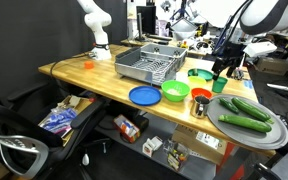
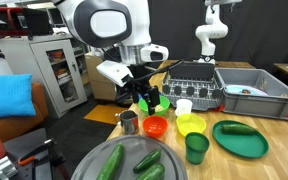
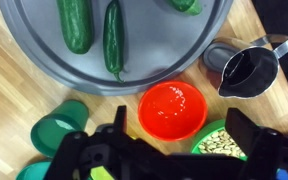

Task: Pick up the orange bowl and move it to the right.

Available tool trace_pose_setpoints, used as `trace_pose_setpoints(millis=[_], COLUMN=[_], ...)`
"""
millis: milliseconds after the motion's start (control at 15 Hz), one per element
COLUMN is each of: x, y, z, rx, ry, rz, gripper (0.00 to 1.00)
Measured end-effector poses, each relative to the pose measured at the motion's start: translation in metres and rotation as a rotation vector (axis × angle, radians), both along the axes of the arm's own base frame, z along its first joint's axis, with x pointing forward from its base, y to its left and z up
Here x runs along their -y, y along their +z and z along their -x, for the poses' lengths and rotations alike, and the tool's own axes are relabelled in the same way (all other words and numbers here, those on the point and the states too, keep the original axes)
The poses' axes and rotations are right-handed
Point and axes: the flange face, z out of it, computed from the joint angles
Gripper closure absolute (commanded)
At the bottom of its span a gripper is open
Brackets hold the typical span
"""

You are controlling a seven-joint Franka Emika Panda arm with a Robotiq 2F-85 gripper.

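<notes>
The orange bowl [image 3: 171,108] is shallow, round and empty, and it sits on the wooden table between a grey plate and a green bowl. It also shows in both exterior views as the orange bowl [image 1: 200,96] [image 2: 155,126]. My gripper [image 3: 180,128] hangs above it, open, with one dark finger on each side of the bowl's near rim and nothing held. In both exterior views the gripper [image 1: 221,78] [image 2: 146,103] is above the table, clear of the bowl.
A metal cup [image 3: 246,68] stands close beside the bowl. A grey plate [image 3: 44,55] with green vegetables, a bright green bowl [image 3: 222,143] with seeds and a green cup [image 3: 59,128] ring it. Farther off are a blue plate [image 1: 143,95], a dish rack [image 1: 149,65] and a tiny orange object [image 1: 88,66].
</notes>
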Motion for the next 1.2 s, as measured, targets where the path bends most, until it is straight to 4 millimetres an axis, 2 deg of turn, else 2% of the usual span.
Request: trace_pose_setpoints(millis=[333,533,867,1200], x=[0.000,0.004,0.012,0.024], y=[0.004,-0.004,-0.060,-0.101], z=[-0.001,-0.002,-0.015,-0.035], rx=[0.008,0.005,-0.002,0.018], ry=[-0.004,-0.037,-0.097,-0.140], rz=[0.000,0.000,-0.013,0.004], gripper=[0.00,0.00,0.00,0.00])
